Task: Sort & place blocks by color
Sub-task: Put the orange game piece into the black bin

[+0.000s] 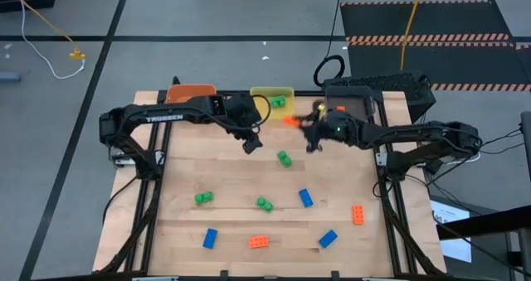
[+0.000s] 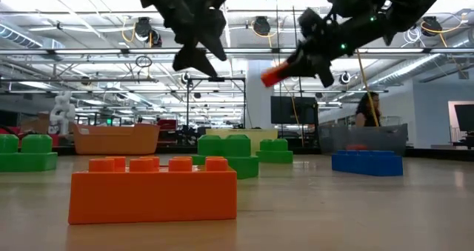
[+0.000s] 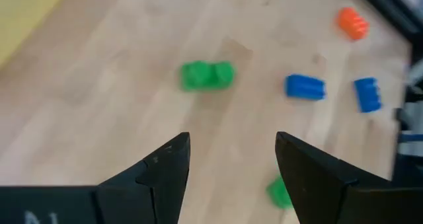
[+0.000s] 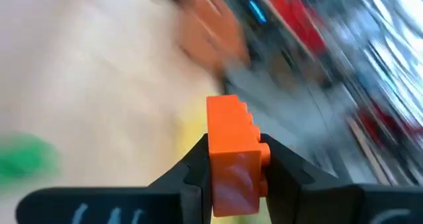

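Observation:
My right gripper (image 1: 300, 122) hangs high over the table's far middle, in front of the yellow bin (image 1: 272, 91), shut on an orange block (image 4: 232, 159). That block shows orange in the low view (image 2: 272, 75), well above the table. My left gripper (image 1: 251, 145) is open, up in the air left of it, with nothing between its fingers (image 3: 231, 145). A green block (image 3: 207, 75) lies on the wood below and beyond it. Other green (image 1: 203, 197), blue (image 1: 305, 197) and orange (image 1: 259, 241) blocks lie scattered on the near half of the table. My right gripper pinches the orange block between its two fingers (image 4: 281, 161), one on the studded top, the other on the flat underside. The block's far end (image 4: 228, 112) sticks out beyond the fingertips. It is lifted clear of the table, and the fingers slant down toward the table's left.
Three bins stand along the far edge: orange (image 1: 192, 91), yellow with a green block (image 1: 276, 101) inside, and grey (image 1: 353, 99). More blocks lie on the near half: green (image 1: 265, 204), blue (image 1: 210, 238) (image 1: 328, 239), orange (image 1: 358, 214). A person stands in the room behind (image 2: 368, 109).

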